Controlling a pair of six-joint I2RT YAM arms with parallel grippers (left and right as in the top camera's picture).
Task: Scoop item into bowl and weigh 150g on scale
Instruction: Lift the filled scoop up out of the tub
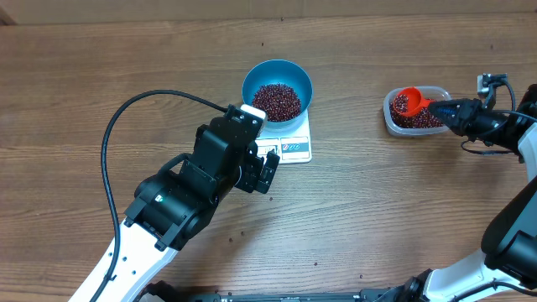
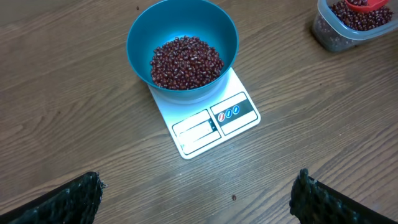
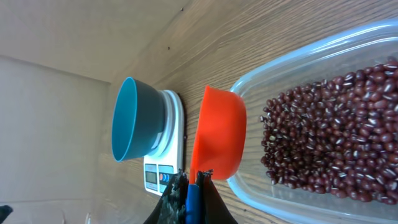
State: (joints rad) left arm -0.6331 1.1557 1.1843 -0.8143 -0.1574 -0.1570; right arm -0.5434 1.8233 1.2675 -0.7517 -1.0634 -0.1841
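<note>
— Closest to us on the right wrist view: what is the right gripper (image 3: 189,198) doing?

— We see its fingers pressed together on the handle of the orange scoop (image 3: 217,134). The cup sticks out just past the fingertips, over the end of the clear tub (image 3: 348,46) nearest the scale. From overhead we see some beans in the cup.

— And where are the rest of the beans?

— One batch of beans (image 3: 329,143) lies loose in the tub, just beside the scoop's cup. We cannot tell whether the cup touches them. A second heap fills the bottom of the blue bowl (image 2: 140,37), well apart from that gripper.

— What about the left gripper (image 2: 198,198)?

— Its two fingers stand wide apart with nothing between them. It hangs over the bare wooden table (image 2: 74,124), close to the front edge of the scale (image 2: 205,124).

— Where does the bowl sit?

— We see it on the back of the white scale, which leaves the front strip uncovered.

— Can we read anything there?

— We make out a pale display window and, beside it, a dark panel with three small round buttons, one red-marked and two blue-marked. The window's figures and any lettering are too small for us to read.
</note>
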